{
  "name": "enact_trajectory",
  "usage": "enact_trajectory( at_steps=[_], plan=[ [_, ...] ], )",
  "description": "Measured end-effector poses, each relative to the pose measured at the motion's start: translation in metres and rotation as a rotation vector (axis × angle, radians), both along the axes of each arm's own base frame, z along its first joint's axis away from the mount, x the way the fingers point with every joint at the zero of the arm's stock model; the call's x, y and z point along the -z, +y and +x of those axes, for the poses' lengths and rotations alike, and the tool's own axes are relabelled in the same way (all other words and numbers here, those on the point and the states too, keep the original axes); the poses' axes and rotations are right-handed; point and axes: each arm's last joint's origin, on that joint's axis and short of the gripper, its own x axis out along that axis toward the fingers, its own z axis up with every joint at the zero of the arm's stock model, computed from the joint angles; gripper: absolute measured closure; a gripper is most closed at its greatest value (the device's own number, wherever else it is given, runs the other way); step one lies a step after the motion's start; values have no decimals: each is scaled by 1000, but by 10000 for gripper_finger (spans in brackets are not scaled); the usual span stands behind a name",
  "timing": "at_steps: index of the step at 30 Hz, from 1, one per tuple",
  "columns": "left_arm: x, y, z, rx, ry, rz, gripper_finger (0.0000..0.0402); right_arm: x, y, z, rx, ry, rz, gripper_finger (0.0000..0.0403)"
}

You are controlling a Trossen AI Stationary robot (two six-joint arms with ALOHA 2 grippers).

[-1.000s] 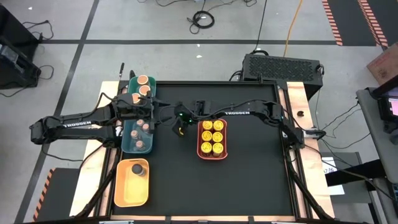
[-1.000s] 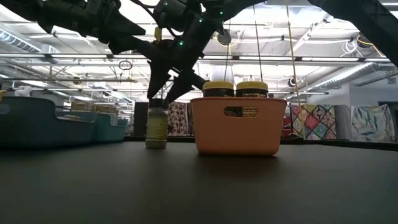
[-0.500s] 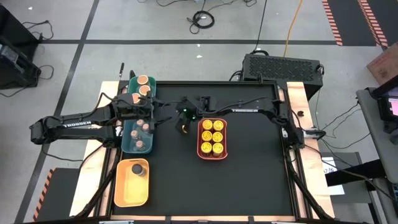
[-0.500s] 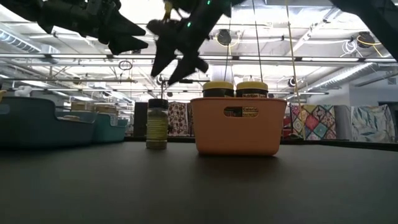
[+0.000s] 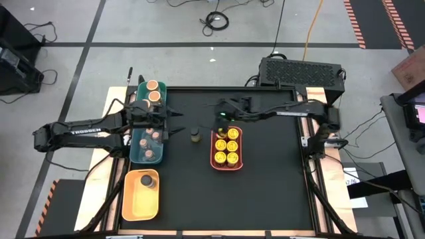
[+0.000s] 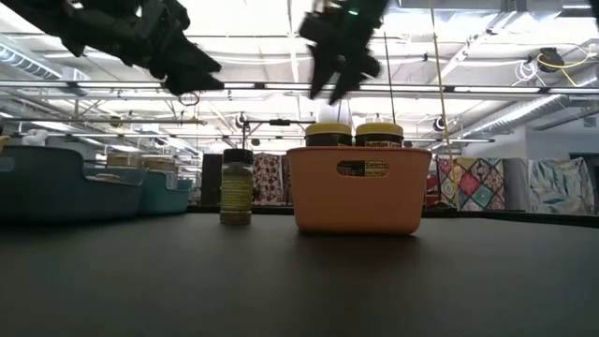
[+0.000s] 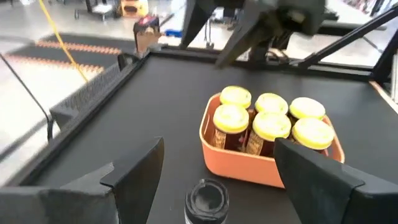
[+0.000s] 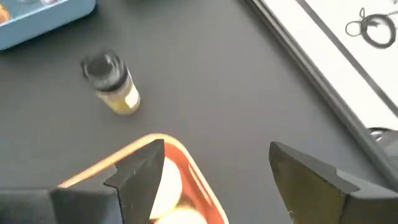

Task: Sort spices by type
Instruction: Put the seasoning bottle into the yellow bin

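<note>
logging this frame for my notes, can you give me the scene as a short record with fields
left gripper: open, empty, over the teal tray's inner edge
right gripper: open, empty, above the far end of the coral tray
dark-lidded jar: upright on the black table, alone between the teal and coral trays
coral tray contents: six yellow-lidded jars
yellow tray: one dark-lidded jar at its far end
teal tray contents: small pinkish-lidded jars

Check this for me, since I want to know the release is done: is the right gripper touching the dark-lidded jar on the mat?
Apart. The low view shows the right gripper raised well above the dark-lidded jar, with open space between them.
</note>
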Motion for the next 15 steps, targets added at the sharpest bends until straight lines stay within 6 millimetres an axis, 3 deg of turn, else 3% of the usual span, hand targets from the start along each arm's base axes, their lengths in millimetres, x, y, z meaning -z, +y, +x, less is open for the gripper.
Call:
enact_trajectory(
  at_steps=[5, 10, 15],
  plan=[
    [16, 5, 16, -16, 64, -55, 96, 18, 7, -57, 50, -96, 31, 119],
    [31, 10, 28, -52, 123, -63, 96, 30, 14, -114, 69, -312, 28, 119],
    [42, 12, 35, -60, 172, -82, 96, 51, 20, -153, 8, -494, 68, 119]
  ],
)
